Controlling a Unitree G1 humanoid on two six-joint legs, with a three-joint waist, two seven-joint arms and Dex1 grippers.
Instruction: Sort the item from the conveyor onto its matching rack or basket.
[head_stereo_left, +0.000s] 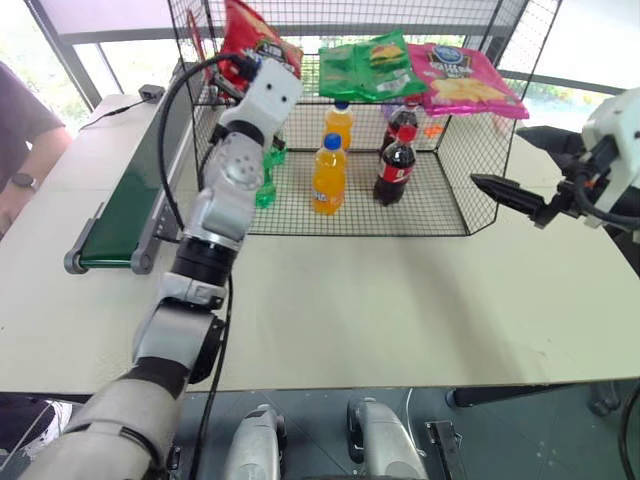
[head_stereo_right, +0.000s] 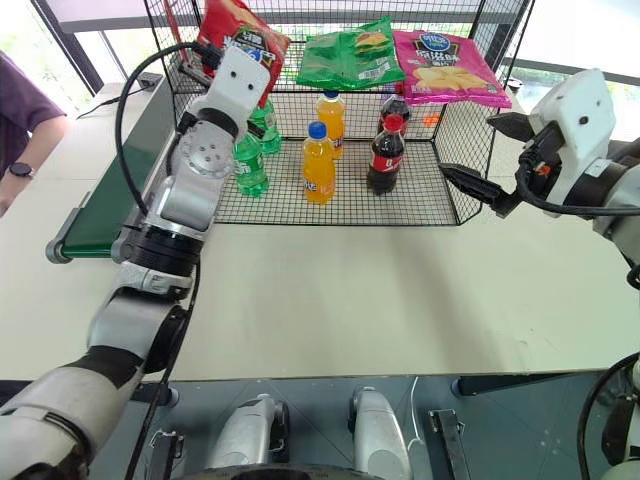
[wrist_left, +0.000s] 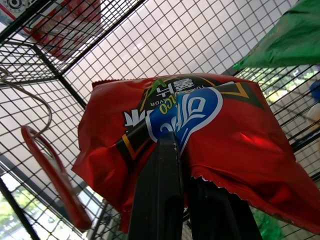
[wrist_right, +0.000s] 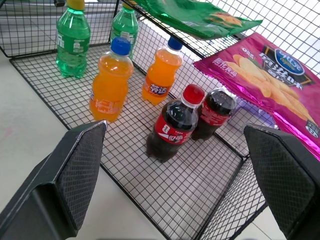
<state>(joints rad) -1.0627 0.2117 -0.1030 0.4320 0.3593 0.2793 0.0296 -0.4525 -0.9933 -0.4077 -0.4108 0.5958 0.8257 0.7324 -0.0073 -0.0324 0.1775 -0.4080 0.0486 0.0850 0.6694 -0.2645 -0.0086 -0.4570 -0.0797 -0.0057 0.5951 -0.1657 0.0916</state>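
The red chip bag with its blue-and-white logo hangs upright at the upper left corner of the black wire-mesh cage. My left gripper is shut on the bag's lower edge, raised in front of the cage's left side. The dark-green conveyor runs along the table's left, beside and below that arm, with nothing on the part that shows. My right gripper hovers open to the right of the cage, pointing at it, with nothing between its fingers.
A green chip bag and a pink chip bag lie on the cage's mesh top. Inside stand orange bottles, cola bottles and green bottles. A person's arm is at the far left. The white table stretches in front.
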